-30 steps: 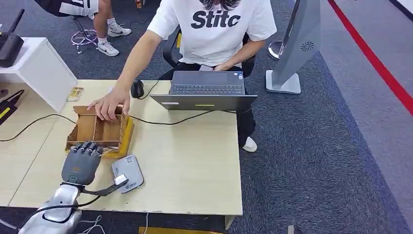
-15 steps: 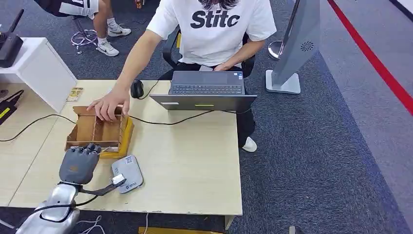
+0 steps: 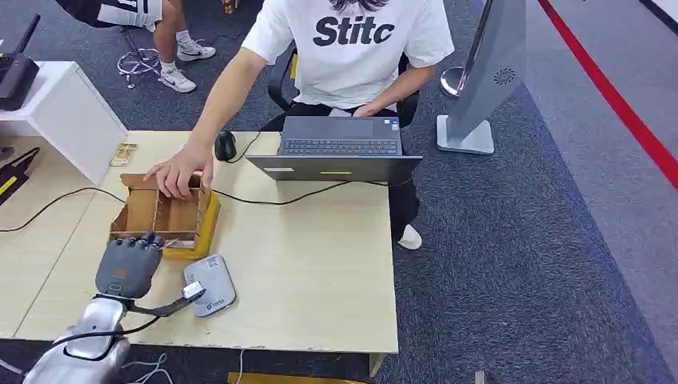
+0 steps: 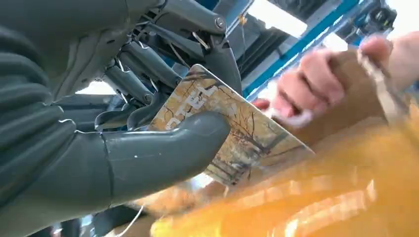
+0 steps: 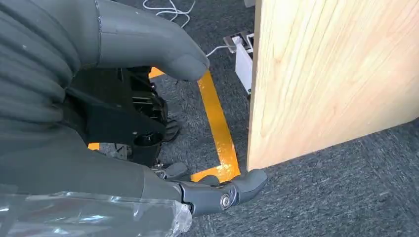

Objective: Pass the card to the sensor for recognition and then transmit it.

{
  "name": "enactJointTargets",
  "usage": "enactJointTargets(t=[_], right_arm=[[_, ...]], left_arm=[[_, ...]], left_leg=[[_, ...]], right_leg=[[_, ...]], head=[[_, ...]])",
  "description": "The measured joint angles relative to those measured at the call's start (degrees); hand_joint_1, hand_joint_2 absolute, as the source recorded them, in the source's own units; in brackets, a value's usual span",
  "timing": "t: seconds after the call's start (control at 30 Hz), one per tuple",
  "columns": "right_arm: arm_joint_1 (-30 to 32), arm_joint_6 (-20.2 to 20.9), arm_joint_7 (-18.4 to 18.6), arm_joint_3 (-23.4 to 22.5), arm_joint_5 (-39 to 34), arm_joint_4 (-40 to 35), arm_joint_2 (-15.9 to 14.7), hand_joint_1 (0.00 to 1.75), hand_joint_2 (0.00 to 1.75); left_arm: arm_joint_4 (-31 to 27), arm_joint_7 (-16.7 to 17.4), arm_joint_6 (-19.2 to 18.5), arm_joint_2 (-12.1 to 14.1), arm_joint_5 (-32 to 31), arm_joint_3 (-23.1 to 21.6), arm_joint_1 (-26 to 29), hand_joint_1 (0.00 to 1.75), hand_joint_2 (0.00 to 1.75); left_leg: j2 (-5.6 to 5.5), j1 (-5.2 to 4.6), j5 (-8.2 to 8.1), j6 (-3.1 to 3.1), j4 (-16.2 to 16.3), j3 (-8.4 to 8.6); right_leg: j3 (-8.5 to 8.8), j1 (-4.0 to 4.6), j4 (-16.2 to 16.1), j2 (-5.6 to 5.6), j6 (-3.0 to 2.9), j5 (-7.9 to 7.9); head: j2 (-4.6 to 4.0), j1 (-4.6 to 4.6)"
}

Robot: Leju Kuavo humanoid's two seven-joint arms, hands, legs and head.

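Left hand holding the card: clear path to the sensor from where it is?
Probably yes. The left hand pinches the card beside the sensor, with only bare table and a black piece from its own wrist between them.

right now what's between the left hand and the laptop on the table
In the head view, the box, bare tabletop and a black cable lie between the left hand and the laptop; the card reader sits beside the hand.

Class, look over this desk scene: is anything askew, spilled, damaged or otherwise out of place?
Nothing stands out. The left hand holds the card by the box, which a person's hand steadies. The sensor lies flat near the desk edge; nothing is spilled or broken.
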Motion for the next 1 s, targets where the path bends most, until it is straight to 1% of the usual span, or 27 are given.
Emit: enactJointTargets(t=[0.1, 0.17, 0.27, 0.37, 0.53, 1.0], right_arm=[[-0.2, -0.4, 0.2, 0.0, 0.3, 0.0, 0.0, 0.00, 1.75], [-0.4, -0.6, 0.4, 0.0, 0.7, 0.0, 0.0, 0.00, 1.75], [-0.8, -0.7, 0.5, 0.0, 0.9, 0.0, 0.0, 0.00, 1.75], [-0.7, -0.7, 0.6, 0.0, 0.9, 0.0, 0.1, 0.00, 1.75], [-0.8, -0.7, 0.7, 0.0, 0.9, 0.0, 0.1, 0.00, 1.75], [-0.8, -0.6, 0.7, 0.1, 1.1, 0.0, 0.2, 0.00, 1.75]], left_arm=[[-2.4, -4.1, -2.1, -0.5, 0.0, 1.9, -2.3, 1.75, 1.75], [-4.7, -7.1, -5.1, -1.1, 0.2, 4.0, -4.8, 1.75, 1.75], [-7.9, -9.0, -7.4, -2.2, 0.2, 7.4, -8.3, 1.75, 1.75], [-9.7, -9.6, -7.6, -2.8, 0.2, 9.0, -9.2, 1.75, 1.75], [-11.3, -9.7, -7.6, -3.6, 0.2, 10.2, -9.2, 1.75, 1.75], [-12.0, -9.7, -7.4, -4.3, 0.2, 10.7, -9.6, 1.75, 1.75]], left_leg=[[-0.02, 0.00, 0.06, -0.01, 0.0, 0.01], [-0.05, 0.02, 0.11, -0.01, 0.0, -0.03], [0.01, 0.01, 0.11, -0.03, 0.0, -0.01], [0.02, 0.01, 0.11, -0.03, 0.0, 0.01], [0.00, 0.01, 0.11, -0.03, 0.0, 0.00], [0.02, 0.01, 0.12, -0.04, 0.0, 0.01]], right_leg=[[-0.01, 0.00, 0.0, -0.02, -0.02, 0.03], [0.00, 0.01, 0.0, -0.05, 0.00, 0.06], [0.02, 0.01, 0.0, 0.02, -0.07, 0.14], [0.01, 0.01, 0.0, 0.04, -0.06, 0.14], [0.00, 0.01, 0.0, 0.03, -0.07, 0.13], [-0.01, 0.01, 0.0, 0.05, -0.07, 0.13]], head=[[0.00, 0.00], [0.00, 0.02], [0.00, 0.00], [0.00, 0.00], [0.00, -0.02], [0.00, 0.00]])
